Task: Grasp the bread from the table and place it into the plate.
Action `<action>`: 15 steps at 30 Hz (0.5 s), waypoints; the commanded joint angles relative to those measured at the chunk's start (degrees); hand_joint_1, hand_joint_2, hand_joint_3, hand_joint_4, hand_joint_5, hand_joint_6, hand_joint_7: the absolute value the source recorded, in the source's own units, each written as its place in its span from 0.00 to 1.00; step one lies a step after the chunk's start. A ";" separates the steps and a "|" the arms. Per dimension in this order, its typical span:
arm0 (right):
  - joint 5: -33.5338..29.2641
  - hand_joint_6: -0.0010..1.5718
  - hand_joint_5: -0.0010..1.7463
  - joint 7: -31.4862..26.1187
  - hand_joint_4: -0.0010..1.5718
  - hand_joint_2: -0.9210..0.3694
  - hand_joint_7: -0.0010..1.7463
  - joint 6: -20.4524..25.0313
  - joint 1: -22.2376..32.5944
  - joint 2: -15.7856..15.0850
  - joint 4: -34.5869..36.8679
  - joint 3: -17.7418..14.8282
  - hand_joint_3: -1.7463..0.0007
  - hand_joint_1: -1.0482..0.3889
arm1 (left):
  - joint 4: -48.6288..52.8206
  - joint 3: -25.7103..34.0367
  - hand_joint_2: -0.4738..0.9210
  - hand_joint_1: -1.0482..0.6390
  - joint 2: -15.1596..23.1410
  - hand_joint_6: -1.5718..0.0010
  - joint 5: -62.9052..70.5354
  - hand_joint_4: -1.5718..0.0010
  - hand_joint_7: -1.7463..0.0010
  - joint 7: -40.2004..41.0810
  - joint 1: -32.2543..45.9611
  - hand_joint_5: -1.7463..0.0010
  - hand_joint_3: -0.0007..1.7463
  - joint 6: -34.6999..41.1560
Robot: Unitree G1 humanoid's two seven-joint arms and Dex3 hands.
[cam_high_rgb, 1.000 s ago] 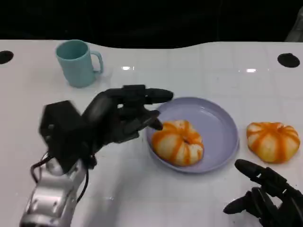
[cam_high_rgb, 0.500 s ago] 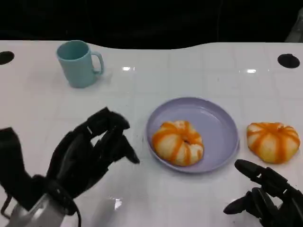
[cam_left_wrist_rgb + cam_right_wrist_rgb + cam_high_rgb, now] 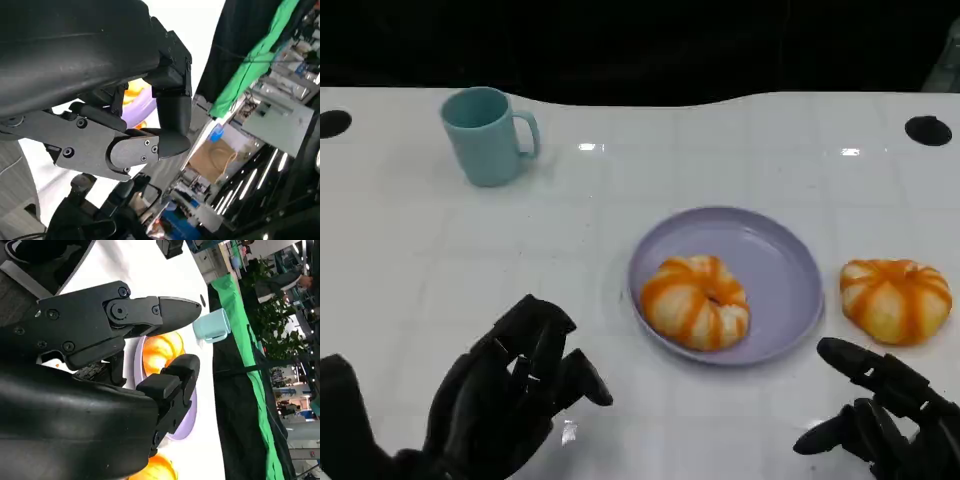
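An orange-striped round bread [image 3: 695, 300] lies in the lilac plate [image 3: 775, 255] at the table's middle. A second, similar bread [image 3: 895, 298] sits on the table just right of the plate. My left hand [image 3: 515, 400] is well above the table at the near left, well clear of the plate, fingers nearly closed and holding nothing. At the near right my right hand [image 3: 880, 415] hovers with fingers spread, empty, just in front of the second bread. The right wrist view shows the bread in the plate [image 3: 160, 347], the plate's rim [image 3: 187, 415] and the second bread [image 3: 160, 470] beyond my fingers.
A teal mug [image 3: 485, 133] stands at the back left, handle to the right; it also appears in the right wrist view as the mug [image 3: 212, 325]. Black round holes mark the table's far corners [image 3: 928, 128]. White tabletop stretches between the mug and the plate.
My left hand has pulled back from beside the plate's left rim to the near-left edge, empty. The bread stays in the plate. The right hand has not moved.
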 commanded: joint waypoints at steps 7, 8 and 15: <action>0.33 0.61 0.64 -0.16 0.44 0.00 0.16 0.32 0.14 -0.94 -0.18 -0.61 0.81 0.21 | 0.46 0.07 1.00 0.32 0.14 0.72 2.39 0.57 0.02 0.57 1.64 0.00 0.30 -2.57; 0.28 0.61 0.64 -0.19 0.44 0.00 0.16 0.29 0.13 -0.96 -0.15 -0.63 0.81 0.21 | 0.46 0.18 1.00 0.32 -0.01 0.72 2.24 0.57 0.02 0.85 1.63 0.00 0.30 -2.35; 0.75 0.61 0.63 0.20 0.44 0.00 0.15 -0.17 -0.68 -0.99 1.47 -1.21 0.81 0.21 | 2.00 0.19 1.00 0.31 -0.43 0.71 3.52 0.56 0.03 1.10 0.54 0.00 0.29 -3.78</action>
